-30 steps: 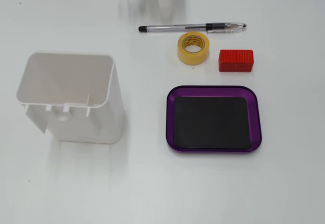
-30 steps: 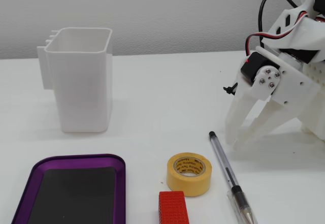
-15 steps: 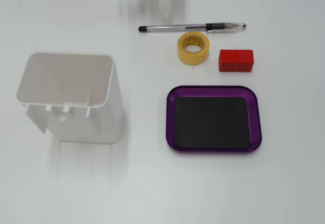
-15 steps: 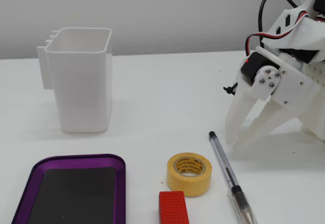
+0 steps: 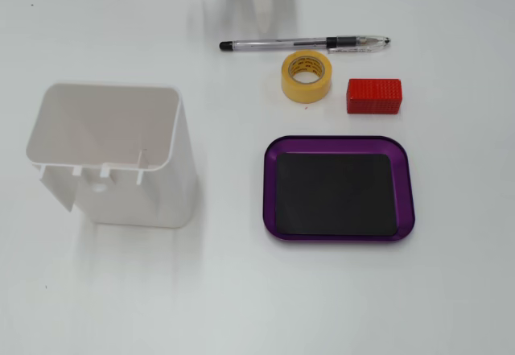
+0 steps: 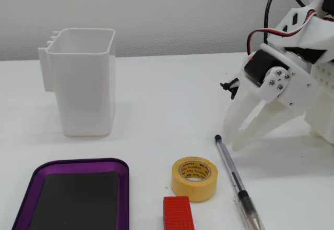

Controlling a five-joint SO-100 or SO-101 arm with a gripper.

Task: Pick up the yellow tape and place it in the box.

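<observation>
On the white table, the yellow tape (image 6: 194, 178) lies flat with its hole facing up, just beside the pen (image 6: 235, 184) on one side and the red block (image 6: 178, 213) on another, touching neither as far as a fixed view shows. Near it sits the purple box (image 5: 270, 184), empty, its black mat bare; in a fixed view the box is below the tape, a short way off. A tall white container (image 6: 83, 79) stands well apart and plays no part. The gripper (image 6: 245, 134) hangs near the pen's back end, tips down close to the table, its two white fingers closed and holding nothing. So the task looks to be at its start: the reach toward the tape is not yet made. My guess is that the next move calls for opening the fingers and bringing them over the roll, one inside the hole or both across the rim, while steering clear of the pen, which lies between arm and roll and could be knocked.
</observation>
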